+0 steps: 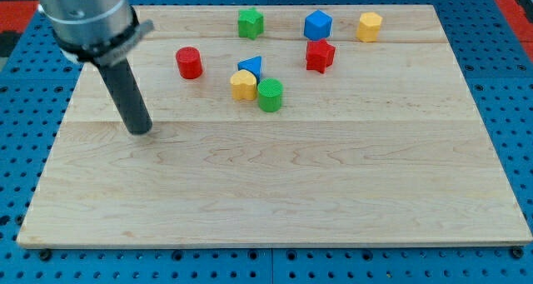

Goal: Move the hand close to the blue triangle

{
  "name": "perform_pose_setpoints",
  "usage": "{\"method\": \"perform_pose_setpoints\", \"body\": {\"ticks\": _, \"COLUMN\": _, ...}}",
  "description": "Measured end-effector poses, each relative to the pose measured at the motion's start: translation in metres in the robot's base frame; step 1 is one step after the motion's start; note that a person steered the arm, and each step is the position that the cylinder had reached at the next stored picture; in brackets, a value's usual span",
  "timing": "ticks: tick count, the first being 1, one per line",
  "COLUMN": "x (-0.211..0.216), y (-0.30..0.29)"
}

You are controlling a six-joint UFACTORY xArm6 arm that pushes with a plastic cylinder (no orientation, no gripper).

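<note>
The blue triangle (251, 66) lies near the board's upper middle, touching a yellow heart-shaped block (243, 85) just below it, with a green cylinder (270, 94) to its lower right. My tip (140, 130) rests on the board at the view's left, well to the left of and below the blue triangle. A red cylinder (189, 62) stands between my tip and the triangle, nearer the triangle.
A green star-shaped block (250, 22), a blue hexagonal block (317, 25) and a yellow hexagonal block (370, 26) line the top of the wooden board (275, 192). A red star-shaped block (320, 56) sits right of the triangle. Blue pegboard surrounds the board.
</note>
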State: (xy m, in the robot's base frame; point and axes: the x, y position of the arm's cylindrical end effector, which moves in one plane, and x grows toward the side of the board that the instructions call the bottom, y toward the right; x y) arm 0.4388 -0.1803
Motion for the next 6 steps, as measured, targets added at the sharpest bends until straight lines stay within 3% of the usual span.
{"method": "perform_pose_setpoints", "body": {"ticks": 2, "x": -0.052, "y": 0.107}}
{"method": "perform_pose_setpoints", "body": {"ticks": 4, "x": -0.063, "y": 0.078}}
{"method": "perform_pose_setpoints", "body": {"ticks": 6, "x": -0.097, "y": 0.104}}
